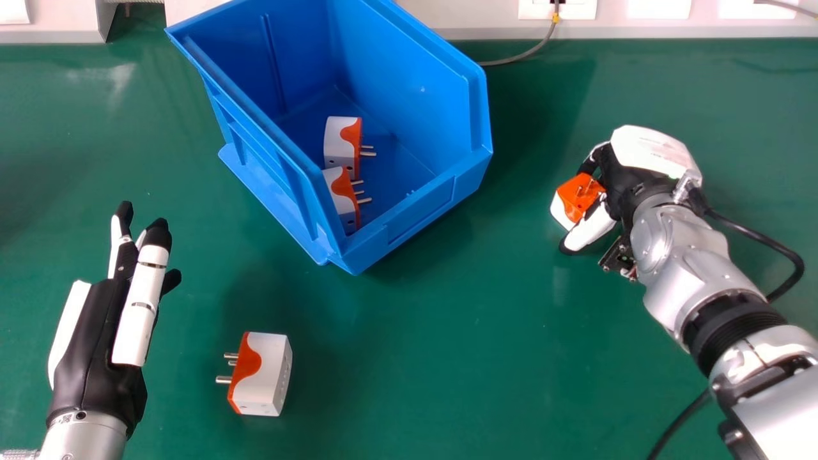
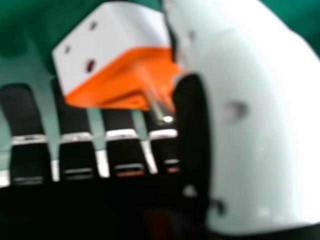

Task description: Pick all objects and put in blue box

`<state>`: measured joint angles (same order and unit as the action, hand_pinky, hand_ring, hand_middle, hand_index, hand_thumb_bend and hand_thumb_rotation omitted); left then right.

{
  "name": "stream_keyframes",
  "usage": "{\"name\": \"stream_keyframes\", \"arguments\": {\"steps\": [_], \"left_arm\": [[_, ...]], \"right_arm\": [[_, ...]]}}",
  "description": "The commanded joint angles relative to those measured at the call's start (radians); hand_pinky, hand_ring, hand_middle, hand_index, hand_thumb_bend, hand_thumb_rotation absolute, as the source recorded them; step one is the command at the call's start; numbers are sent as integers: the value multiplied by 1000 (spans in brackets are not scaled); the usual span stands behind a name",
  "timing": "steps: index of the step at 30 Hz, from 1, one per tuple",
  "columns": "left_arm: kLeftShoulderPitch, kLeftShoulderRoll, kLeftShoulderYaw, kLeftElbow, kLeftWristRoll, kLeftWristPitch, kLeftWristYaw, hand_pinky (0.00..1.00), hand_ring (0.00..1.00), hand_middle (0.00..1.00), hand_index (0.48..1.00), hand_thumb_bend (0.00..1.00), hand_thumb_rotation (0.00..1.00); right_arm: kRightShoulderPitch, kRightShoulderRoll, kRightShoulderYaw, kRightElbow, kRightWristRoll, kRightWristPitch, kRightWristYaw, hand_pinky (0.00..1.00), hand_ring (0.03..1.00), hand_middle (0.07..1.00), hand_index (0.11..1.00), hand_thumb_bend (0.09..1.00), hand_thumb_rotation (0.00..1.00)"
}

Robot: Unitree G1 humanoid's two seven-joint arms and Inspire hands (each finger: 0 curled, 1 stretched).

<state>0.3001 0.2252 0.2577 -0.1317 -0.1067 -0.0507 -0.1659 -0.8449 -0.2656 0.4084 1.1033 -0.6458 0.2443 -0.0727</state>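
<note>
Forearm [image 1: 776, 409] slanting, the right hand [image 1: 625, 176] grips an adapter [image 1: 577, 191].

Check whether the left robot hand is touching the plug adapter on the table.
Apart: the head view shows bare green tabletop between the left robot hand and the plug adapter.

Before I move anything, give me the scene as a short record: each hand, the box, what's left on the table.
right hand: closed around a plug adapter, right of the box
left hand: open, holding nothing
blue box: two adapters visible inside
loose on table: one white-and-orange adapter, prongs toward the left hand
unclear: whether the gripped adapter touches the table
</note>
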Motion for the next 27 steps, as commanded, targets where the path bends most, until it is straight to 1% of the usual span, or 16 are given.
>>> {"name": "stream_keyframes", "arguments": {"steps": [1, 2, 3, 6, 8, 13, 14, 15, 16, 17, 18, 21, 24, 27], "left_arm": [[5, 3, -1, -31, 7, 0, 5, 916, 972, 975, 988, 438, 988], [5, 3, -1, -30, 7, -2, 5, 916, 972, 975, 988, 438, 988], [5, 3, 0, -28, 8, -3, 4, 915, 971, 974, 987, 439, 986], [6, 2, 2, -28, 2, -5, 2, 913, 970, 973, 986, 439, 984], [7, 1, 2, -32, 1, -4, 2, 909, 968, 971, 984, 440, 979], [14, 2, 1, -38, 5, -8, 0, 908, 967, 970, 983, 440, 976], [15, 2, 1, -40, 5, -8, 0, 906, 966, 970, 982, 442, 974], [16, 3, 1, -41, 6, -8, 0, 906, 966, 970, 982, 442, 974], [16, 4, 1, -41, 7, -8, 0, 905, 965, 969, 981, 443, 972], [17, 4, 1, -43, 8, -8, 0, 905, 965, 969, 981, 443, 972], [18, 5, 1, -44, 8, -8, 0, 904, 965, 968, 980, 444, 970], [20, 6, 2, -46, 9, -7, 0, 904, 965, 968, 980, 444, 970], [20, 4, 1, -52, 4, -1, 0, 903, 964, 967, 980, 444, 968], [21, 2, 0, -57, 4, 3, 1, 902, 963, 967, 979, 444, 967]], "right_arm": [[-29, 3, 11, 4, 0, -7, 2, 287, 364, 557, 600, 532, 42], [-29, 2, 15, 4, -2, -8, 2, 287, 364, 557, 600, 532, 42], [-30, 2, 18, 6, -3, -9, 2, 252, 327, 539, 578, 529, 33], [-32, -1, 30, 5, -4, -8, 10, 225, 302, 514, 561, 527, 26], [-38, -2, 39, 9, -8, -4, 11, 182, 256, 498, 537, 525, 17], [-40, -3, 43, 25, -2, -17, -4, 180, 251, 492, 526, 524, 13], [-41, -2, 43, 30, -1, -20, -6, 211, 284, 487, 530, 518, 10], [-40, -2, 44, 29, -2, -21, -11, 211, 284, 487, 530, 518, 10], [-38, -3, 43, 25, -2, -25, -19, 241, 315, 486, 516, 515, 8], [-36, -4, 42, 22, -3, -30, -28, 241, 315, 486, 516, 515, 8], [-35, -4, 42, 21, -3, -33, -35, 264, 339, 485, 507, 512, 6], [-27, -5, 37, 10, 3, -49, -50, 264, 339, 485, 507, 512, 6], [-28, -3, 34, 10, 9, -57, -51, 294, 374, 487, 500, 508, 4], [-31, 1, 30, 18, 15, -51, -44, 304, 384, 489, 500, 506, 3]]}}
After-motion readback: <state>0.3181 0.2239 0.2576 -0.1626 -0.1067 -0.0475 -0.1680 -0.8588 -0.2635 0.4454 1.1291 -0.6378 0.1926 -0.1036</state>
